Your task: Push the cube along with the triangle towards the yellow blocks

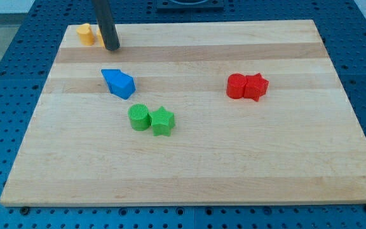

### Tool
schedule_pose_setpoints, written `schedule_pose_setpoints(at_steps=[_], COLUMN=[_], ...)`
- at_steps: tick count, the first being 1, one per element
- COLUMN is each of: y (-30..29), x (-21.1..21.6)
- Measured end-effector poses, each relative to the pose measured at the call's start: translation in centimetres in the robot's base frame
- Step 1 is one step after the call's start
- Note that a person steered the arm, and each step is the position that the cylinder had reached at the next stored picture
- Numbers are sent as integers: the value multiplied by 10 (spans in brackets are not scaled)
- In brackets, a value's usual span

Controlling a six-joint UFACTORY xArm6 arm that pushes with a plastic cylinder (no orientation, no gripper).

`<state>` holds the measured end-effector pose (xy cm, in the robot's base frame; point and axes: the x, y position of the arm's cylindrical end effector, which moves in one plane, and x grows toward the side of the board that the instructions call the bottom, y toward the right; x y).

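Note:
My tip (112,47) rests on the board near the view's top left, just right of the yellow blocks (85,34); one of them is partly hidden behind the rod. Two blue blocks sit pressed together below and a little right of the tip: the blue triangle (110,79) on the left and the blue cube (124,86) on the right. The tip is apart from them, about a block's length above.
A green cylinder (139,117) and a green star (162,121) touch each other near the board's middle. A red cylinder (236,86) and a red star (256,86) touch at the right. The wooden board (189,172) lies on a blue perforated table.

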<state>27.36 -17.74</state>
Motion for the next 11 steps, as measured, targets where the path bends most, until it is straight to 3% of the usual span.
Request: schedule_pose_setpoints(at_steps=[3, 5, 9, 11], y=[89, 105, 23, 19], x=[64, 133, 145, 130])
